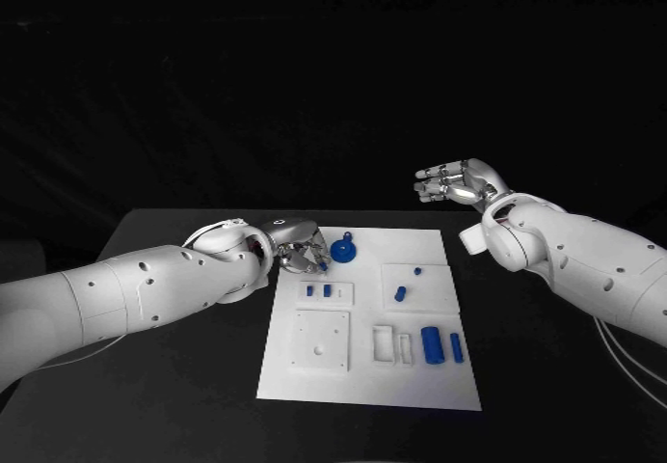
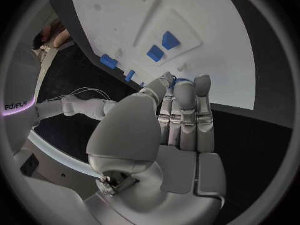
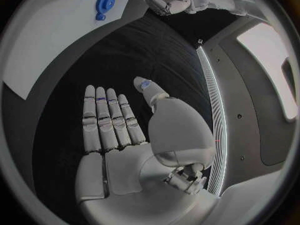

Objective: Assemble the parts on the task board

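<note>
Your left hand (image 1: 295, 253) hovered, fingers together, a small blue part grasped, beside the round blue part (image 1: 343, 252) on the white board (image 1: 313, 386); your right hand (image 1: 455, 183) hung released, so a slow, centred reach looked wise.

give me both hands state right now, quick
left hand: over the task board, fingers together; holding a small blue part
right hand: open, holding nothing

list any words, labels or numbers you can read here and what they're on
"edurus" is my best reading of small dark letters on a grey surface at the rim of the left wrist view; the first letters are uncertain.
No readable text on the task board, the blue parts, or either hand.
</note>
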### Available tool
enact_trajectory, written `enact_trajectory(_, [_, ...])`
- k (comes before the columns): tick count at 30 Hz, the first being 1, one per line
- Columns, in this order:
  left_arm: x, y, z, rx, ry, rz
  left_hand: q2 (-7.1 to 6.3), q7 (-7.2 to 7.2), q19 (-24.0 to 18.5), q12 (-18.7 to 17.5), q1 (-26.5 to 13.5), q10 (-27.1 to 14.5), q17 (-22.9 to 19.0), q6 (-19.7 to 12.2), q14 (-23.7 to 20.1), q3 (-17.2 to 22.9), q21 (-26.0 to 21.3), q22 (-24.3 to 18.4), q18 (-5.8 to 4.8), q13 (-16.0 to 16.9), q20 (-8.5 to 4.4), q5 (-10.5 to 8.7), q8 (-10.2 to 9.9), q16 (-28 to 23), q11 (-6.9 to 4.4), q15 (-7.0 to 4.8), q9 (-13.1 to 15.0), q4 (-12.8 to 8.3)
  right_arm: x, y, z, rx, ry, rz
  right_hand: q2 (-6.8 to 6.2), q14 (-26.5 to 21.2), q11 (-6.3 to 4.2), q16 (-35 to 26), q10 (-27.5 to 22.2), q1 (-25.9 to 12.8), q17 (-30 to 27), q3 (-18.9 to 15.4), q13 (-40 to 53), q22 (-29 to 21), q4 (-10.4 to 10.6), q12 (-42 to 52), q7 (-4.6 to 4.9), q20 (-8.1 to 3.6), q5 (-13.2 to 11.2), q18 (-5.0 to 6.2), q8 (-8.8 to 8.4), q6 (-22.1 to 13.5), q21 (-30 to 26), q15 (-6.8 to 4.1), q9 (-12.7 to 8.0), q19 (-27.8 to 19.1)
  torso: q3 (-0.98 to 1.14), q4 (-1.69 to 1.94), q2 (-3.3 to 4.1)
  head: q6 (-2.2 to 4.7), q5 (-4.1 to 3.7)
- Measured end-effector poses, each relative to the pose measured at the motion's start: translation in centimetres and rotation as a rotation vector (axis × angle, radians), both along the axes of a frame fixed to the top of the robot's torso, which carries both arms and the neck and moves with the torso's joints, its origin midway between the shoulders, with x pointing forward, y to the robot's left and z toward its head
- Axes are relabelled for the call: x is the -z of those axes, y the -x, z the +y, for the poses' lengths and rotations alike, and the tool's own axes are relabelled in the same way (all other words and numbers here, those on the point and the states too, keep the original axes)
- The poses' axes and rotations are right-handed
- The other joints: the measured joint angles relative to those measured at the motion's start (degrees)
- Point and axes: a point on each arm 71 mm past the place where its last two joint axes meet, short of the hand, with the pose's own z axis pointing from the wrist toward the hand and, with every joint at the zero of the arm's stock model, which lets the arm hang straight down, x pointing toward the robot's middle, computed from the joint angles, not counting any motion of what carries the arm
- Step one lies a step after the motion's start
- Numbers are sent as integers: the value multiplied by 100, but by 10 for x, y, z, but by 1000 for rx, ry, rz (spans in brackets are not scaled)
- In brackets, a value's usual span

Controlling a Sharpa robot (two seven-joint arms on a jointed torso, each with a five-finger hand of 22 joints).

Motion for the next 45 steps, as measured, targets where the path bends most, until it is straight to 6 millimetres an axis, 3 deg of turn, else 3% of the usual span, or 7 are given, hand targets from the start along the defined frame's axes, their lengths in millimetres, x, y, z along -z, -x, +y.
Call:
enact_trajectory(18, [3, -3, 7, -24, -20, 19, -1, -3, 0, 0, 0, 0, 0, -4, 0, 16, 0, -1, -6, -1, 0, 0, -1, 0, 0, 0, 2, 16, 0, 0, 1, -3, 2, 1, 0, 1, 0, 0, 0, 0, 0, 0, 0, 0, 0, 0, 0, 0, -4, 0, 0, 0, 0, -1, 0, 0, 5, -20, 5, -7, 36])
enact_trajectory(45, [9, -8, 0, -22, -48, 40, -24, 8, 0, 0, 24, -1, -4, -33, -1, 15, 0, 2, -14, -4, 0, 0, -22, 0, -1, 0, 3, 16, 0, 0, 3, -8, 2, 1, 0, 2, 0, 0, 0, 0, 0, 1, 0, 0, 0, 0, -1, 0, -4, 0, 0, 1, 0, -2, 1, 0, 4, -21, 5, -31, 30])
